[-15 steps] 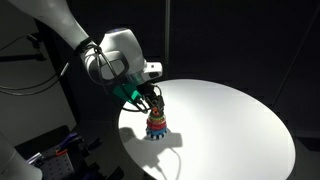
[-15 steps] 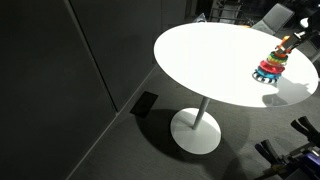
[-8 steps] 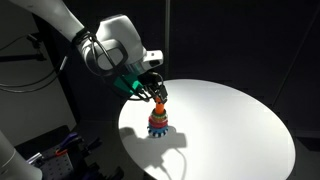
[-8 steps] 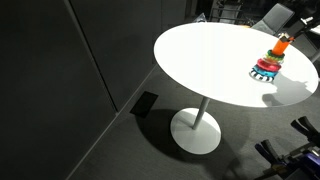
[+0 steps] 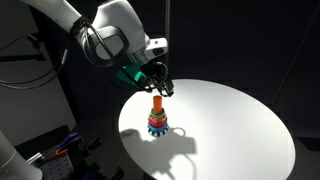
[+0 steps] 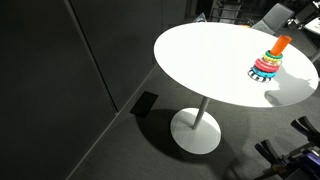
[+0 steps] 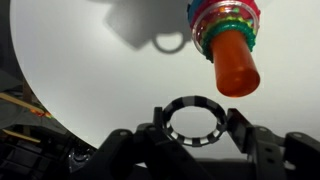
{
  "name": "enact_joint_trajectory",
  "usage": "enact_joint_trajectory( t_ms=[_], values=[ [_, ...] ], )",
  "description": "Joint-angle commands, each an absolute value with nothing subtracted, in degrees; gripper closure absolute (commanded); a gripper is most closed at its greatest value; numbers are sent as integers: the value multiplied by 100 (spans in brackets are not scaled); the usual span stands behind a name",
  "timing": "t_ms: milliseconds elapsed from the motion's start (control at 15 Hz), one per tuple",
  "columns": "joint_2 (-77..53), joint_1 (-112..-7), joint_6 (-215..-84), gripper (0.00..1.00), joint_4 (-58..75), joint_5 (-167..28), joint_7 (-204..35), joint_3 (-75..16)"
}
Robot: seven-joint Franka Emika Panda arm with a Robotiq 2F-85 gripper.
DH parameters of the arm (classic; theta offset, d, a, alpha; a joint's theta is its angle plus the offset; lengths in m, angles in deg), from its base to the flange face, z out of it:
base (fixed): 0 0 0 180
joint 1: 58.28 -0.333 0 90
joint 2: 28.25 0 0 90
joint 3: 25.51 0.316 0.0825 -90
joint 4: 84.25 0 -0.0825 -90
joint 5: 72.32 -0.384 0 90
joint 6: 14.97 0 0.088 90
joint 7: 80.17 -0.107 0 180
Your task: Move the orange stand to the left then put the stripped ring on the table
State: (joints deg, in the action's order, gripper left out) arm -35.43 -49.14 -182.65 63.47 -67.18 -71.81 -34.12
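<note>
the gripper (image 5: 160,89) has risen clear of the orange stand (image 5: 157,104) by the table's (image 5: 235,125) robot-side edge, clamping the striped ring (image 7: 192,120); setting it down likely comes next.

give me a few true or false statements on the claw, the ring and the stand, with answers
1. The claw grips the striped ring. True.
2. The striped ring lies on the table. False: the claw holds it up off the table, above the stand.
3. Coloured rings sit round the base of the orange stand. True.
4. The orange stand has tipped over. False: it stands upright.
5. The table is square. False: it is round and white.
</note>
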Motion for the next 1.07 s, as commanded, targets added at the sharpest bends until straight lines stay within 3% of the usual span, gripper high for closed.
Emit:
enact_joint_trajectory(
  t_ms=[0, 667, 733, 800, 933, 1000],
  values=[
    [-3421, -4723, -18064, 60, 6124, -6554, -7385, -3478],
    [-2883, -4509, -17938, 60, 5944, -6111, -7742, -3619],
    [-2878, -4532, -17912, 39, 5945, -6158, -7688, -3616],
    [-2902, -4561, -17866, 10, 5956, -6223, -7611, -3606],
    [-2977, -4619, -17703, 13, 5969, -6317, -7501, -3587],
    [-3036, -4641, -17581, 6, 5972, -6355, -7437, -3585]
  ],
)
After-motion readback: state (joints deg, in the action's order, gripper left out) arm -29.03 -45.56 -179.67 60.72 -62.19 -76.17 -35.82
